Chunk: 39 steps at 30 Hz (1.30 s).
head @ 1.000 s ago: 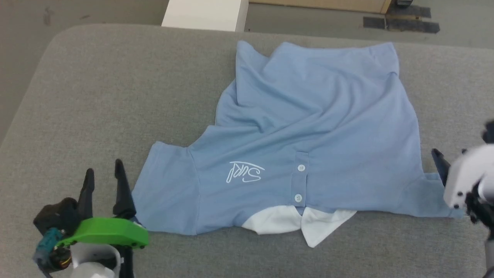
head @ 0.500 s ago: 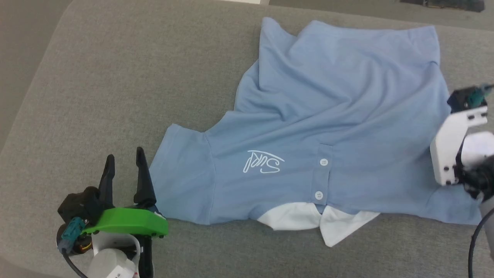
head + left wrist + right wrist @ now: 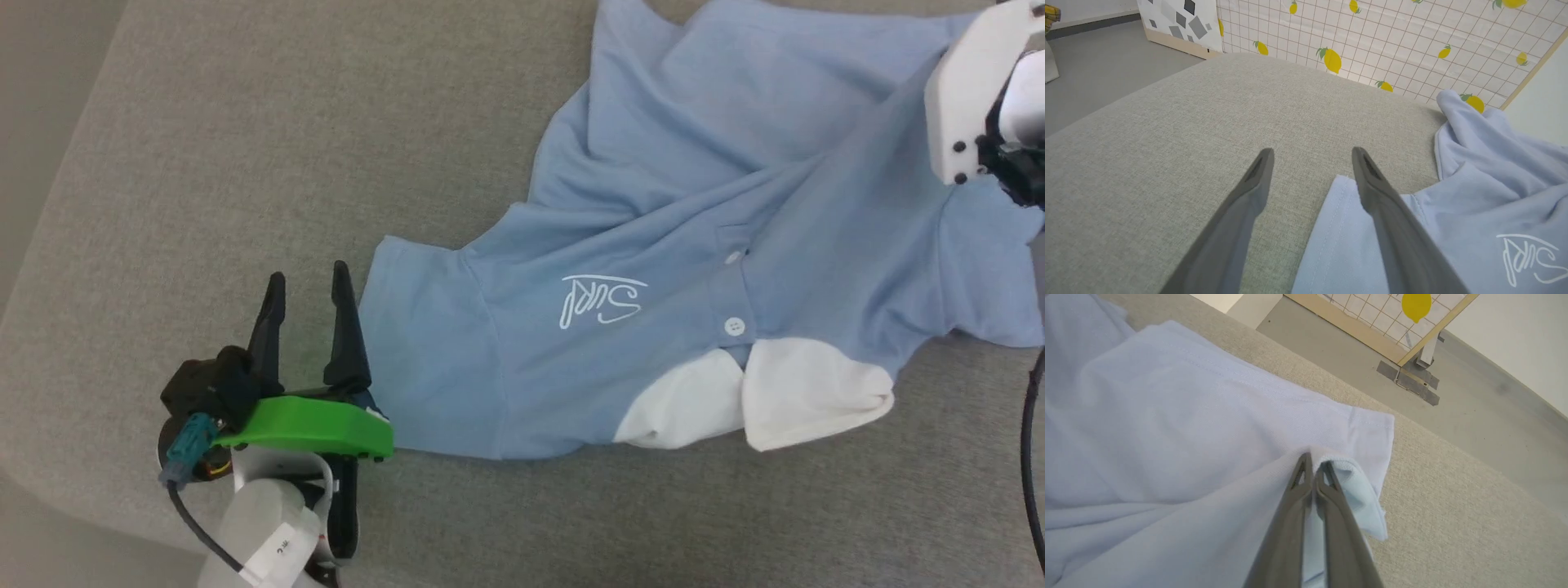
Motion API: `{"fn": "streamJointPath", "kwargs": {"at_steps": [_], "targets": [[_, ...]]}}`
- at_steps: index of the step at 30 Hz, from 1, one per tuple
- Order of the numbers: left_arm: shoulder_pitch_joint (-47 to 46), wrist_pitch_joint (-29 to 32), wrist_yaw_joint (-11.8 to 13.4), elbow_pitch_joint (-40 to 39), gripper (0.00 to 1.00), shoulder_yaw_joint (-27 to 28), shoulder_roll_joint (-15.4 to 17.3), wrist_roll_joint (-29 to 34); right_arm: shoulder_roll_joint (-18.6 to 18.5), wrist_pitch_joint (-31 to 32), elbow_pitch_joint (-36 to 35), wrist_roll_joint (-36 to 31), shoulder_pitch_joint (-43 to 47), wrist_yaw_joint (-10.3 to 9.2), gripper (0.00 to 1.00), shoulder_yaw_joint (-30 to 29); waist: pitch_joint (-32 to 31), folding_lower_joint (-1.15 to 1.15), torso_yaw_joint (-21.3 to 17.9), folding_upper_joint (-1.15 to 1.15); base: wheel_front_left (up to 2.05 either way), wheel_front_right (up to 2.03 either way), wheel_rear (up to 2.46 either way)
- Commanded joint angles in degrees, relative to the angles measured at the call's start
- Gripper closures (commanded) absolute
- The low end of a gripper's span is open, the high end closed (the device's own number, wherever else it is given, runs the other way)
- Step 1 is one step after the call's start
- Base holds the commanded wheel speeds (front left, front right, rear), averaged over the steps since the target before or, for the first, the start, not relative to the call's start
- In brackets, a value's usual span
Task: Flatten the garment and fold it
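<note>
Grey cushion (image 3: 245, 122) holds garment (image 3: 694, 204); right end effector (image 3: 1312, 459) pinches it, left end effector (image 3: 309, 273) gapes alongside.

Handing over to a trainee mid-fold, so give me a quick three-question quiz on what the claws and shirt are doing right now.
1. True or false: the left claw is shut on the polo shirt.
2. The right claw holds: A) blue shirt fabric, B) nothing, C) a button.
3. Fill in: the collar is ___.
Key: 1 false, it is open; 2 A; 3 white.
</note>
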Motion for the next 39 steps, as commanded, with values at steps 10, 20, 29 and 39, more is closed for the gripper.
{"fn": "streamJointPath", "kwargs": {"at_steps": [10,20,29,39], "targets": [[0.3,-0.4,0.1,3.0,0.0,-0.1,0.1,-0.2,3.8,-10.5,4.3,2.5,2.0,-0.09,0.0,-5.5,-4.5,0.0,-0.7,0.0,0.0,0.0,0.0],[3.2,1.2,0.3,1.4,0.0,0.0,1.8,-0.5,-0.6,-5.8,-7.0,6.2,20.0,-0.09,0.0,-6.9,-9.0,0.0,-3.4,0.0,0.0,0.0,0.0],[4.4,2.4,0.8,0.0,0.0,-0.4,2.2,-0.9,1.0,7.1,-15.5,3.9,31.9,-0.09,0.0,-10.0,-8.0,0.0,-3.0,0.0,0.0,0.0,0.0],[3.3,3.4,0.7,0.2,0.0,-1.1,2.2,-1.5,0.0,8.2,-11.9,4.1,32.2,-0.09,1.0,-7.2,-5.9,0.0,-1.5,0.0,0.0,0.0,0.0]]}}
